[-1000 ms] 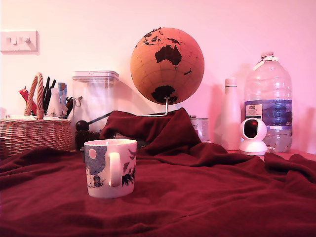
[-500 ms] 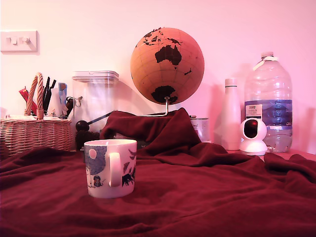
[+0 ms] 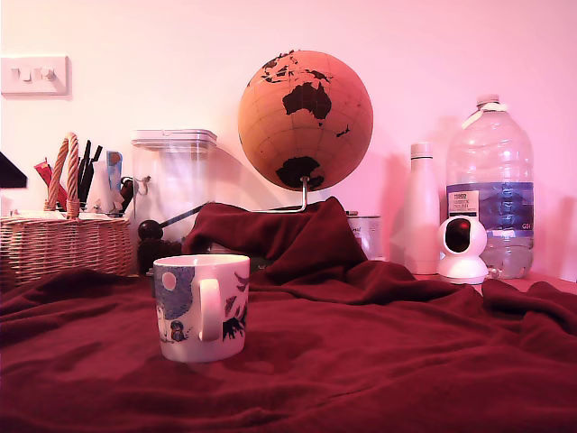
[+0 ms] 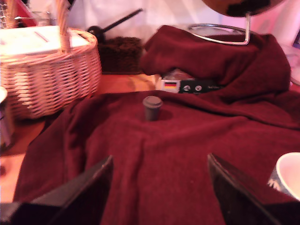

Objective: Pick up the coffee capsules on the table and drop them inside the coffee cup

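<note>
1. Compared with the picture half a second before, a small dark wedge (image 3: 11, 171) had appeared at the exterior view's left edge, above the basket (image 3: 63, 244); what it belonged to could not be told. Everything else stood as it had.
2. In the wrist view the gripper (image 4: 159, 187) had its jaws spread wide, 1 dark finger (image 4: 84, 194) on each side of the frame, with nothing between them but red cloth. It held nothing and touched nothing.
3. 1 coffee capsule (image 4: 152, 108), small and dark grey, stood upright on the table (image 4: 154, 154), ahead of the open jaws and well apart from them.
4. The capsule sat near the wicker basket (image 4: 47, 75) and in front of a raised fold of cloth.
5. The coffee cup (image 3: 201, 307) stood upright on the table (image 3: 388, 352) in the exterior view, its handle facing the camera; only its white rim (image 4: 288, 173) showed at the edge of the wrist view.
6. Behind the table stood a clear canister (image 3: 176, 185), a globe (image 3: 305, 119), a white bottle (image 3: 421, 207) and a large water bottle (image 3: 489, 185).
</note>
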You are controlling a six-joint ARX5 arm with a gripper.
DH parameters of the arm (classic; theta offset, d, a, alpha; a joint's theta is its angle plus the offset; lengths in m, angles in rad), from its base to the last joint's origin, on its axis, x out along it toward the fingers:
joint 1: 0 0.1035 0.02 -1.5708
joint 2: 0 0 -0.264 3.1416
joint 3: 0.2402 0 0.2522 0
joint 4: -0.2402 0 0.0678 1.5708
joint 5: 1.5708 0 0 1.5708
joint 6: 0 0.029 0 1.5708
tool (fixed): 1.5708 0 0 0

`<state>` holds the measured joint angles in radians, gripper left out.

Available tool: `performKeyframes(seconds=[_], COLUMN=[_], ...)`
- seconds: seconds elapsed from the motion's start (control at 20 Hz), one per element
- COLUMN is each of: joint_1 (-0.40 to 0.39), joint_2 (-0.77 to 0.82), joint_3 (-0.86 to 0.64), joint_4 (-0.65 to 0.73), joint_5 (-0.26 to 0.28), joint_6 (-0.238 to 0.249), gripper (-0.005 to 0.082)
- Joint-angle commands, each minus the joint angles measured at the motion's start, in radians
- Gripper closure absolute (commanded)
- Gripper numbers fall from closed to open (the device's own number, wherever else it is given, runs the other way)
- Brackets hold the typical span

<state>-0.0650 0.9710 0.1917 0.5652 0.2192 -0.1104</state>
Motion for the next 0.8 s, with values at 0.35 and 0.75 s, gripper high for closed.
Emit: performKeyframes(seconds=[0.35, 0.75], joint_1=[-0.003, -0.003], joint_2=[0.172, 0.383], joint_3=[-0.013, -0.013], joint_4=[0.153, 0.428], joint_5=[0.080, 0.132], joint_6=[0.066, 0.066], gripper=[0.0185, 0.0185])
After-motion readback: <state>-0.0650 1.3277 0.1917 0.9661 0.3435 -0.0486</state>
